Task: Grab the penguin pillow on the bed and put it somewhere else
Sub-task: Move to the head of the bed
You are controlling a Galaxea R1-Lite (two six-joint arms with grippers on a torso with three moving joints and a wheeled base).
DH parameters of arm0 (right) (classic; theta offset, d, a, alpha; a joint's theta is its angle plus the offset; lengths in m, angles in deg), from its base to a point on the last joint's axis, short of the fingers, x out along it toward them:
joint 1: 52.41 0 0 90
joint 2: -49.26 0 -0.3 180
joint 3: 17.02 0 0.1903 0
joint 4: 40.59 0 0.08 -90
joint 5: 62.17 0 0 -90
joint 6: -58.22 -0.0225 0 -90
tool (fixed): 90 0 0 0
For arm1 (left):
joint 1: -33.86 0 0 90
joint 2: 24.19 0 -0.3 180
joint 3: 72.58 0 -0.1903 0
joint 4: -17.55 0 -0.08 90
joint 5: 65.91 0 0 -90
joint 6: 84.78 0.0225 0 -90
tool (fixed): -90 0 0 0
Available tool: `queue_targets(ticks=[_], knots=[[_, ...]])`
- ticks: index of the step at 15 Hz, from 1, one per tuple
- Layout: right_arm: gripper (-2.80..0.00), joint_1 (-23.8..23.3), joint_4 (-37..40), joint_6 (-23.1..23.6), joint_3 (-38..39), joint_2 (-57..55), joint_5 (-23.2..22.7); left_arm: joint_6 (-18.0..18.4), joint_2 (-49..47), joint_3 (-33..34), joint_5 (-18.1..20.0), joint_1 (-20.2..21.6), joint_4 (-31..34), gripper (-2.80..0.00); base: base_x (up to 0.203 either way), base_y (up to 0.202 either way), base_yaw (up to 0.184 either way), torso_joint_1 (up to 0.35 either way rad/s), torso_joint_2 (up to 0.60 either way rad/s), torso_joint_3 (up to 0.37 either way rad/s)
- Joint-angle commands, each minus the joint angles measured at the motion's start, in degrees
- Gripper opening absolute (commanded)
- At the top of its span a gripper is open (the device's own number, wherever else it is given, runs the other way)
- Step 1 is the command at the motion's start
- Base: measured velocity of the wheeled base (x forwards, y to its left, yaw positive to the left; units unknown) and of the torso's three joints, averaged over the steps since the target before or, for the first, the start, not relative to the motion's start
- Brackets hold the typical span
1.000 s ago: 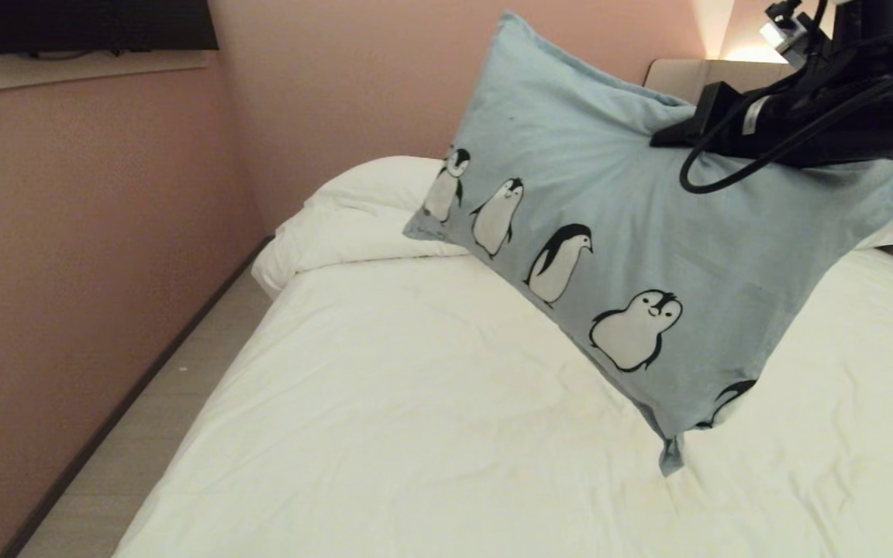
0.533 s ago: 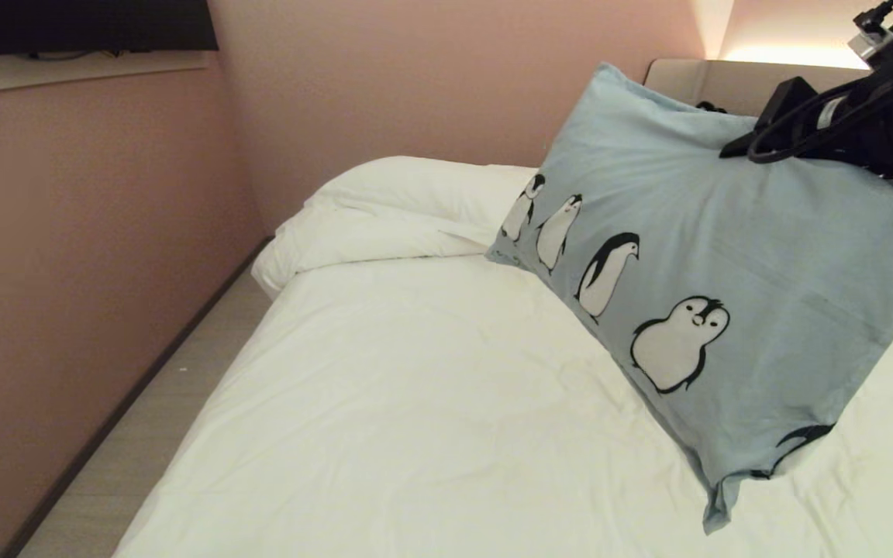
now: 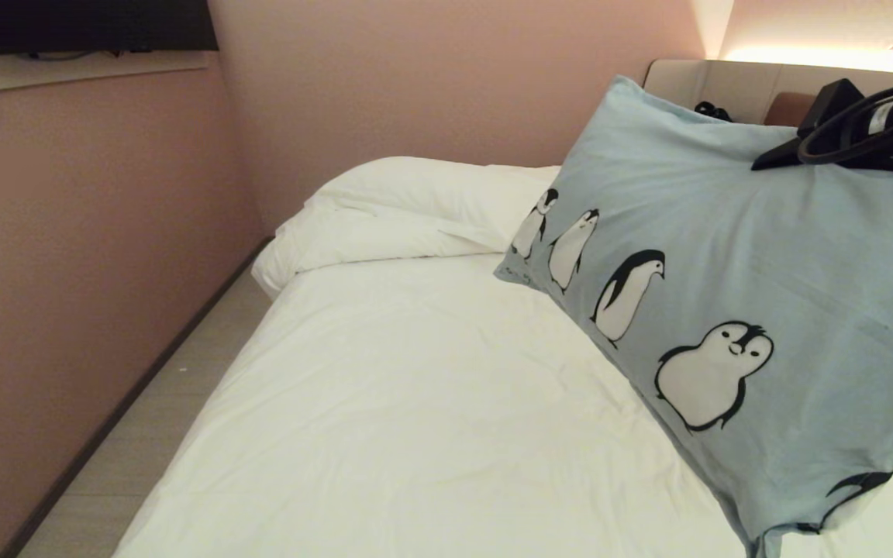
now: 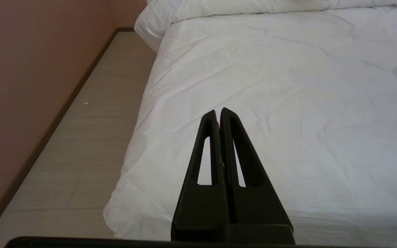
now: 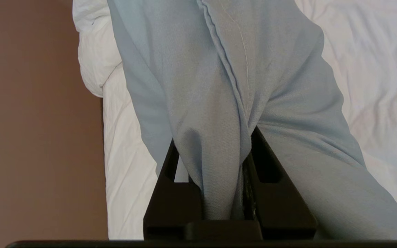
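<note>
The pillow [image 3: 733,263] is held aloft by the right tool [image 5: 219,162], whose jaws are nearly closed on a pinched fold of its top edge; it hangs tilted below the tool, over the bed [image 3: 415,403]. The carrying step is judged under way; a clear spot is needed next. The left tool [image 4: 219,119] is shut, empty. Small script beside the penguins cannot be read.

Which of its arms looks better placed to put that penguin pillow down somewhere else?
The right. Its end effector is clamped on a fold of the pillow, holding it up over the bed. The left end effector is shut, holds nothing, and sits near the bed's edge, apart from the pillow.
</note>
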Motion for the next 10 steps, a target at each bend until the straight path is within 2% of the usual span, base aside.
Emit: queue_targets(ticks=[1,5,7,10], knots=[[-2.80,0.0,-0.2,-0.2,1.7,2.2,0.0,0.0,0.0,0.0,0.0,0.0,0.0,-2.80,0.000,0.000,0.000,0.000,0.00,0.000],[-2.80,-1.7,-0.6,-0.5,3.1,3.3,-1.7,0.0,0.0,0.0,0.0,0.0,0.0,-2.80,0.000,0.000,0.000,0.000,0.00,0.000],[-2.80,-1.9,-3.6,-0.4,5.3,3.5,-2.3,0.0,0.0,0.0,0.0,0.0,0.0,-2.80,0.003,-0.022,0.004,-0.001,0.00,0.002],[-2.80,-2.0,-7.1,-0.4,7.2,3.1,-2.1,0.0,0.0,0.0,0.0,0.0,0.0,-2.80,0.002,-0.148,0.007,-0.001,0.00,0.002]])
